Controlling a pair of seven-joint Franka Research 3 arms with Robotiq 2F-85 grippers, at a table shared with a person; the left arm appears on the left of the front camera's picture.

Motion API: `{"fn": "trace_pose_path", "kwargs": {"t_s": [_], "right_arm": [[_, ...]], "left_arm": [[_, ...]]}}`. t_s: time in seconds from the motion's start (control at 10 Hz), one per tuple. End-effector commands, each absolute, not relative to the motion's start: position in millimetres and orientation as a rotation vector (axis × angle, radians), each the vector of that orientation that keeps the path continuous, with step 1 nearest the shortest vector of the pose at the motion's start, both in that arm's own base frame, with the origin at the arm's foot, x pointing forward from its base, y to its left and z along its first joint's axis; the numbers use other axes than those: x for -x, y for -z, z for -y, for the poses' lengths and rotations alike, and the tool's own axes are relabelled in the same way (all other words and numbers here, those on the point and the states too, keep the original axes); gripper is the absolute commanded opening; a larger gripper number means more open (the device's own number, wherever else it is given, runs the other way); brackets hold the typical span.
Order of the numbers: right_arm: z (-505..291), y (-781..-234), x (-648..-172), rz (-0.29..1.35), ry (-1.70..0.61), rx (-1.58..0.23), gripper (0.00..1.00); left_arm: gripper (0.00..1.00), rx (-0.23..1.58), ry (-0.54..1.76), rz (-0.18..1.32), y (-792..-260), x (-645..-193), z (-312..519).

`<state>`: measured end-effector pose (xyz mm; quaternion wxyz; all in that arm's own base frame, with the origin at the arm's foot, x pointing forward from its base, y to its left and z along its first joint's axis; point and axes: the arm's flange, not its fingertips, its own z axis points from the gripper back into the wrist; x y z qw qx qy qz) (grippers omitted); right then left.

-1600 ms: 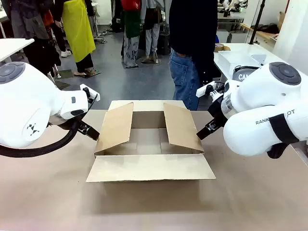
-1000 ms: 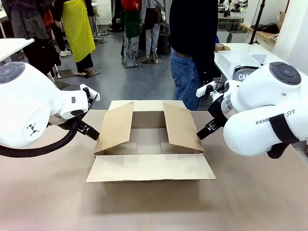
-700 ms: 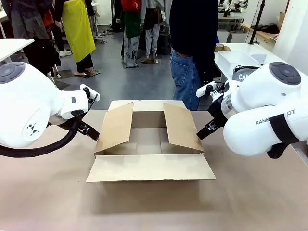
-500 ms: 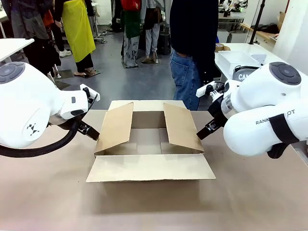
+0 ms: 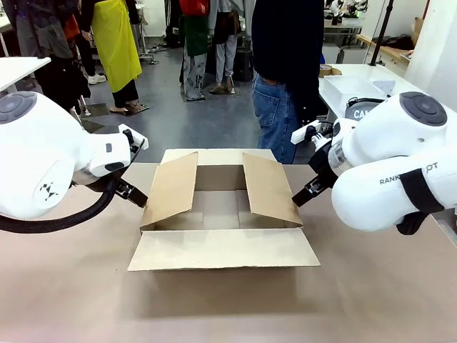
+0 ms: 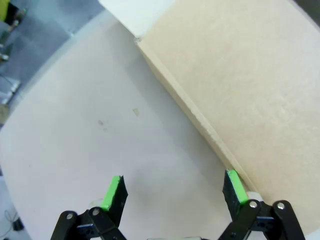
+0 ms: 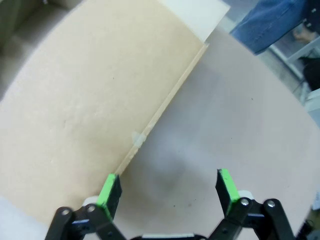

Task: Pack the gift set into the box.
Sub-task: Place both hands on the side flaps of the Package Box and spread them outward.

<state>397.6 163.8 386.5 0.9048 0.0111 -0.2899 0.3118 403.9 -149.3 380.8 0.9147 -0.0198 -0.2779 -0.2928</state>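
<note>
Plainly the box (image 5: 223, 249) lay lengthwise between us, our left gripper (image 6: 175, 187) and right gripper (image 7: 167, 187) both spread empty just beside its ends.

The left arm (image 5: 50, 164) and the right arm (image 5: 389, 171) are shown bent at the left and right sides of the scene, with wrists angled inward and downward. The left claw (image 6: 175, 185) and the right claw (image 7: 167, 186) are each held with green-padded fingers spread wide, empty.
</note>
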Motion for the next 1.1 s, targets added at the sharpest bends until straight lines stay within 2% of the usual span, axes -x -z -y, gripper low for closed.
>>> {"fn": "trace_pose_path", "kwargs": {"t_s": [0.0,0.1,0.3,0.4,0.5,0.6,0.8,1.0], "right_arm": [[-136.4,-472.2,-365.0,0.666,-0.557,-0.049,1.0],[-121.6,-506.6,-344.8,0.663,-0.475,-0.09,1.0],[-82.6,-539.6,-306.0,0.645,-0.339,-0.256,1.0],[-48.3,-545.9,-285.6,0.609,-0.2,-0.395,1.0],[-15.2,-547.9,-268.1,0.599,-0.087,-0.536,1.0],[31.5,-544.6,-245.6,0.636,0.02,-0.674,1.0],[115.5,-516.0,-204.8,0.747,0.252,-0.857,1.0],[159.9,-468.8,-198.1,0.728,0.408,-0.95,1.0]], "left_arm": [[1.0,0.085,0.537,0.622,-467.3,-377.6,95.8],[1.0,0.022,0.437,0.693,-507.0,-361.3,65.3],[1.0,0.182,0.561,0.792,-548.6,-321.0,46.5],[1.0,0.411,0.701,0.78,-545.9,-305.1,28.8],[1.0,0.565,0.708,0.752,-535.0,-299.3,1.0],[1.0,0.708,0.623,0.732,-518.1,-296.1,-36.5],[1.0,0.981,0.346,0.749,-464.9,-284.5,-119.5],[1.0,1.163,0.045,0.791,-412.4,-269.1,-162.1]]}}
